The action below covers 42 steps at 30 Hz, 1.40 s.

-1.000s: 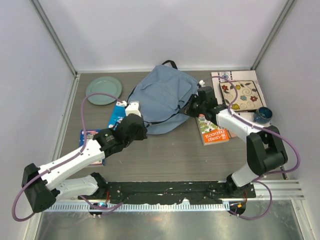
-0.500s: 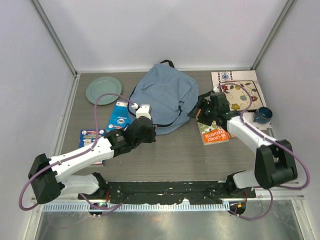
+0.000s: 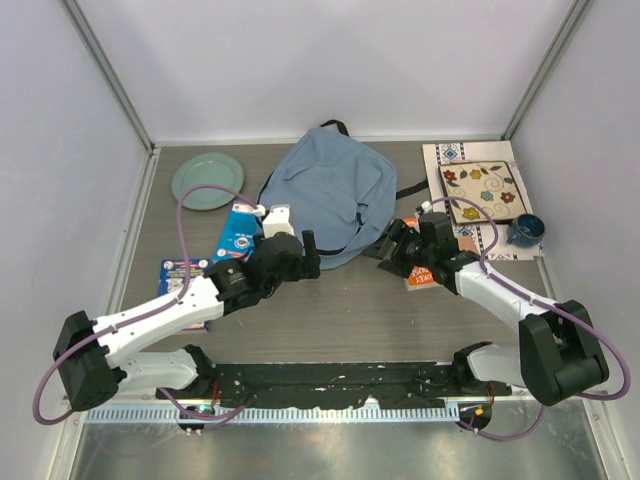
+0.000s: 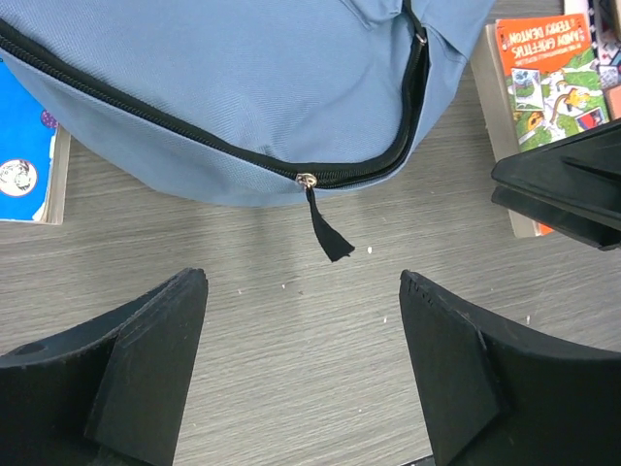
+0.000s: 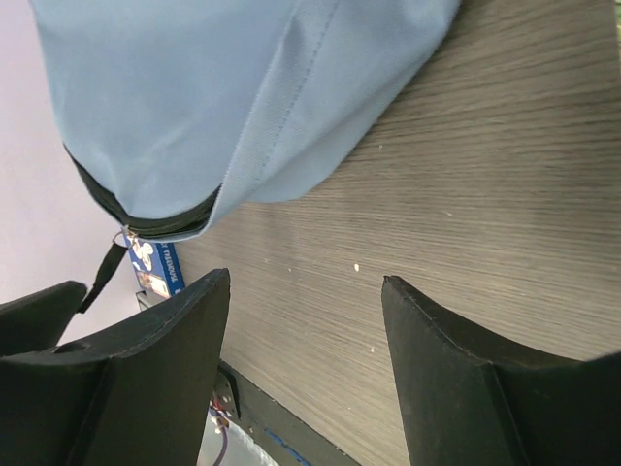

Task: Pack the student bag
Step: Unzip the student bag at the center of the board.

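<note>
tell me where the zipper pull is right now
In the left wrist view, the zipper pull hangs from the bag's near edge onto the table, just ahead of the open left end effector, left of the orange book.

student bag [image 3: 325,195]: soft woven cloth, matt dusty blue, fine weave showing. Its zipper [image 4: 175,124]: dark tape, small shiny metal slider, black ribbon pull [image 4: 328,233]. Table [image 3: 340,320] under the bag: grey wood-grain, matt, lightly speckled. Plate [image 3: 207,180] left of the bag: smooth green, slight sheen. Blue book [image 3: 240,232] just left of the bag, orange book [image 4: 548,68] right of it: glossy printed paper covers. Left gripper [image 4: 303,291]: smooth matt black plastic.
</note>
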### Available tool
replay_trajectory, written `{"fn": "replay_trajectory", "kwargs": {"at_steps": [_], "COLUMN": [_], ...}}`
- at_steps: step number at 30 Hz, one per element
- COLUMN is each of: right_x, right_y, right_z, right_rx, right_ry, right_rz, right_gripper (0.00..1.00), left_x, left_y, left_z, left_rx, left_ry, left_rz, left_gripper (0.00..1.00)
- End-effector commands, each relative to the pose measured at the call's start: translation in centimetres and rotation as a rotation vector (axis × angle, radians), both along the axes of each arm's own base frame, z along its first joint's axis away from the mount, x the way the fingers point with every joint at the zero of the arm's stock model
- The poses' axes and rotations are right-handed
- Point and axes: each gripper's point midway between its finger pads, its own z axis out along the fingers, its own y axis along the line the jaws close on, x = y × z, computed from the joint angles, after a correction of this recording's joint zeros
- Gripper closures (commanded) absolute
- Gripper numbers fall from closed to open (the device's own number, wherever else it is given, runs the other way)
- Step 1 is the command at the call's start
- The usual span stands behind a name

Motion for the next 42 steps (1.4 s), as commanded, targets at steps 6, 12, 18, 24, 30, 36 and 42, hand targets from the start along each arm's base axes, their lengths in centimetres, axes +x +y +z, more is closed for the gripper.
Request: {"fn": "replay_trajectory", "kwargs": {"at_steps": [6, 12, 18, 24, 30, 36, 42], "right_x": [0.9, 0.8, 0.6, 0.6, 0.5, 0.5, 0.6], "right_y": [1.9, 1.9, 2.0, 2.0, 2.1, 2.1, 2.3], "right_z": [2.4, 2.4, 2.3, 2.2, 1.9, 1.7, 1.6], "right_rx": [0.073, 0.074, 0.074, 0.075, 0.073, 0.072, 0.081], "right_ry": [-0.076, -0.072, -0.071, -0.068, -0.061, -0.052, -0.048], "right_rz": [0.029, 0.030, 0.033, 0.036, 0.042, 0.041, 0.047], "right_gripper": [0.31, 0.31, 0.31, 0.31, 0.31, 0.31, 0.31], "left_x": [2.0, 3.3, 4.0, 5.1, 5.7, 5.4, 5.2], "left_y": [-2.3, -3.0, -2.6, -2.5, -2.5, -2.6, -2.6], "left_z": [1.1, -0.3, -1.5, -1.7, -1.9, -2.1, -2.5], "left_rx": [-0.030, -0.015, -0.014, -0.040, -0.054, -0.062, -0.069], "left_ry": [-0.013, 0.029, 0.053, 0.065, 0.077, 0.090, 0.101], "left_rz": [0.017, 0.044, 0.076, 0.086, 0.086, 0.072, 0.073], "left_gripper": [0.15, 0.26, 0.42, 0.44, 0.54, 0.74, 0.99]}}
